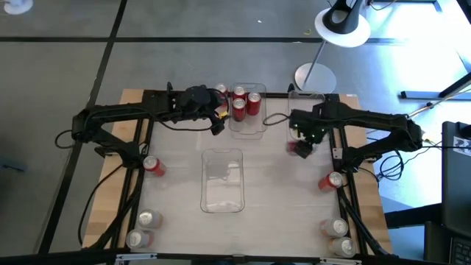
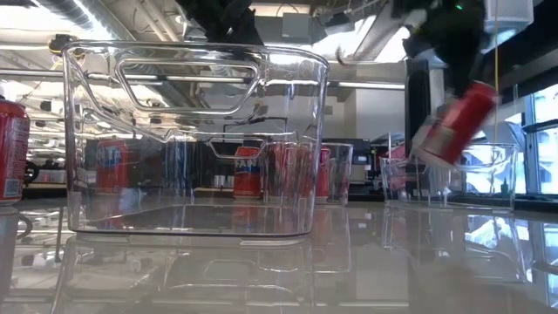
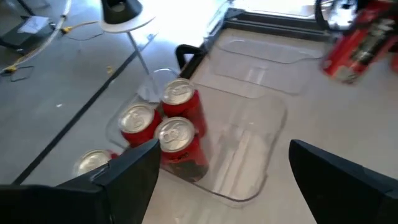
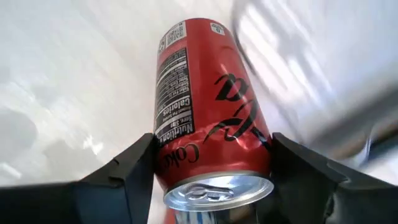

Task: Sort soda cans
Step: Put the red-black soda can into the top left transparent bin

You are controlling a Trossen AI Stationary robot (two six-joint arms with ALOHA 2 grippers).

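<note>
Gripping a red can (image 4: 208, 124) between both fingers, the right gripper (image 1: 302, 145) holds it tilted and off the tabletop, just beside the far-right bin (image 1: 305, 110) — the low view shows that can (image 2: 458, 122) slanting in the air in front of the bin. The left gripper (image 1: 218, 121) hangs over the edge of the far-centre bin (image 1: 248, 129) with its fingers (image 3: 134, 174) spread wide and nothing between them. Inside that bin three red cans (image 1: 246, 101) stand upright, and a fourth (image 1: 221, 90) stands just outside its wall. Near the middle bin (image 1: 223, 180) — empty, closer to the front — more cans sit apart on the table: one (image 1: 153, 165) to its left, one (image 1: 331, 180) to its right, and pairs at the front-left (image 1: 143, 228) and front-right (image 1: 337, 237) corners.
</note>
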